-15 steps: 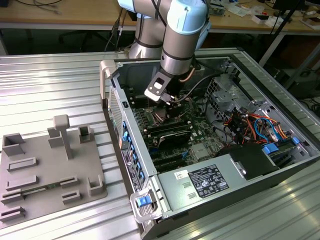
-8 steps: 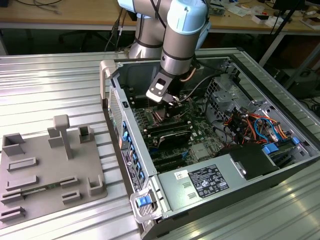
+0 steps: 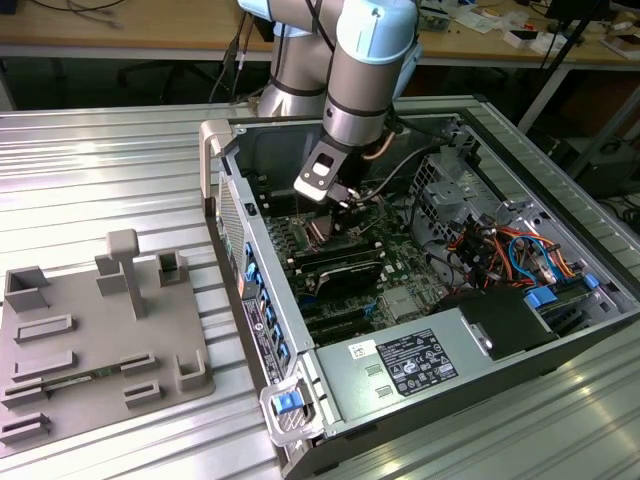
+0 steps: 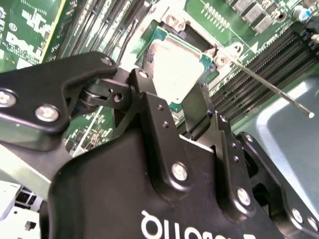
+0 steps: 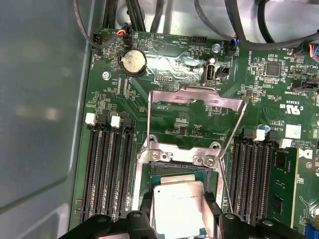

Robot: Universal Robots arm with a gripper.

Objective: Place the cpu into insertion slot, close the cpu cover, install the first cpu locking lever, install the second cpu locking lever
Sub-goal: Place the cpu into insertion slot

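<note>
One gripper (image 5: 179,208), fingers (image 5: 147,213) pressed on two opp. edges of the cpu (image 5: 178,199), so it's clamped on the chip, silver-grey top facing up; both wrist views show this grip. Cpu sits directly over the insertion slot (image 5: 174,170), whose dark sq. interior shows just past the chip's far edge; can't tell if chip is touching the socket or just above it. The cpu cover (image 5: 197,94) is swung open on its hinge edge at the slot rim, green board visible thru its cut-out (frame looks tilted back, away from the gripper). Long black memory slots (image 5: 107,169) flank the socket on both sides; round coin battery (image 5: 133,62) lies beyond the cover. In the second wrist view a thin metal rod (image 4: 271,89) sticks out from a slot corner. Exterior view: arm reaches down into the open pc case (image 3: 232,215); grey power supply box (image 3: 400,365) is near the case's rear.
</note>
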